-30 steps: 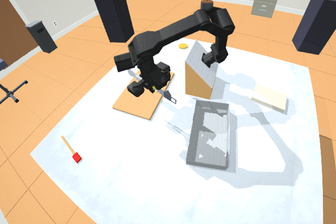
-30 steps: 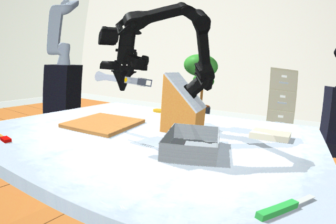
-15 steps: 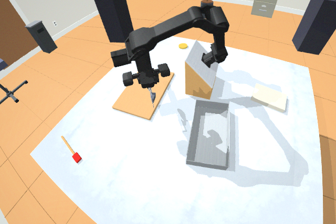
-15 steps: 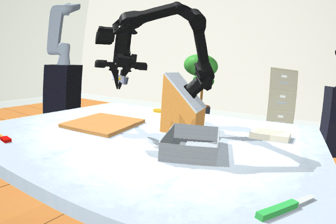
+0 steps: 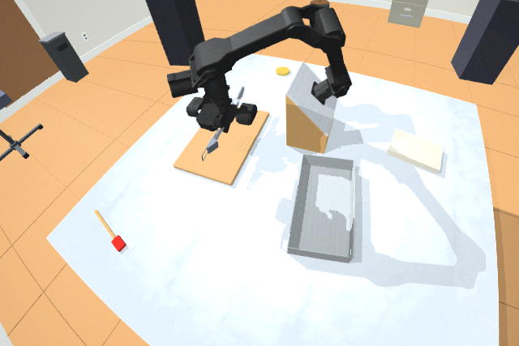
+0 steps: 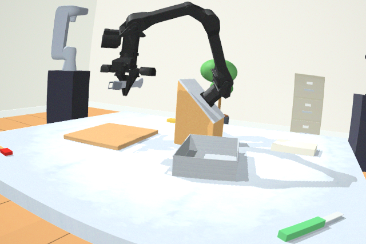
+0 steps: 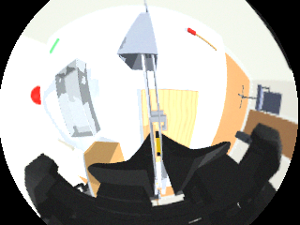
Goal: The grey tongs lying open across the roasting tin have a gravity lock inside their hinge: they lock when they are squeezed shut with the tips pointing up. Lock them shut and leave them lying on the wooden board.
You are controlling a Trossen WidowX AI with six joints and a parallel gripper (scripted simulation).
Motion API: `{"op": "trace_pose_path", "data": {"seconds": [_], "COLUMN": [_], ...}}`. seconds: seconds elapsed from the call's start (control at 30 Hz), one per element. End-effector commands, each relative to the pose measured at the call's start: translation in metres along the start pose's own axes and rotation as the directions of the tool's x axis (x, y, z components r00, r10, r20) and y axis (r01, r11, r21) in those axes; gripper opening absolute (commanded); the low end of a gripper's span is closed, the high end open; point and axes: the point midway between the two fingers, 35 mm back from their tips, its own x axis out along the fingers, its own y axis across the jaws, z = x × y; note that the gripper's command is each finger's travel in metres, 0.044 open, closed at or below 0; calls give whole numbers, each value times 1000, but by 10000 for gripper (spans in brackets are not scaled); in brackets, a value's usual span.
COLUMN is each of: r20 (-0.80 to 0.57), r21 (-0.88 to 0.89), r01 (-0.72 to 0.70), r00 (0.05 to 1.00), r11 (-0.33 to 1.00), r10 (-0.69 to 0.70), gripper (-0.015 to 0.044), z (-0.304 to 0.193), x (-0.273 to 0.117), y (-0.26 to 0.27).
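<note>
My gripper (image 5: 225, 126) (image 6: 125, 92) (image 7: 154, 133) is shut on the grey tongs (image 5: 212, 145) (image 6: 118, 84) (image 7: 138, 39), around the arms. The tongs hang in the air, roughly level, with the hinge end and its wire loop toward the front in the top view. Their two arms lie close together and nearly parallel in the wrist view; the fingers hide part of them. I cannot tell whether the lock is engaged. The wooden board (image 5: 196, 160) (image 6: 109, 138) (image 7: 183, 112) lies flat well below the gripper. The roasting tin (image 5: 298, 216) (image 6: 206, 167) (image 7: 70, 105) holds no tongs.
A wedge-shaped block (image 5: 303, 133) (image 6: 187, 111) under the arm's base stands behind the tin, right of the board. A cream block (image 5: 414, 151) (image 6: 294, 147) lies right. A yellow disc (image 5: 282, 70) lies behind, a red-headed tool (image 5: 118, 243) (image 7: 191, 31) front left, a green-handled tool (image 6: 301, 228) front right.
</note>
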Motion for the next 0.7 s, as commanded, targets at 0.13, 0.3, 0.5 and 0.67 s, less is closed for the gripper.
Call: {"op": "trace_pose_path", "data": {"seconds": [0.13, 0.3, 0.5, 0.67], "r20": [-5, -5, -6, -8], "r21": [313, 486, 670, 798], "r01": [5, 7, 8, 9], "r00": [1000, 1000, 1000, 1000], "r11": [950, 874, 742, 603], "r10": [-4, -5, -5, -5], "gripper": [-150, -150, -150, -150], "z": [-10, -15, -22, -28], "x": [-1, -1, -1, -1], "y": [-12, -18, -25, -31]}}
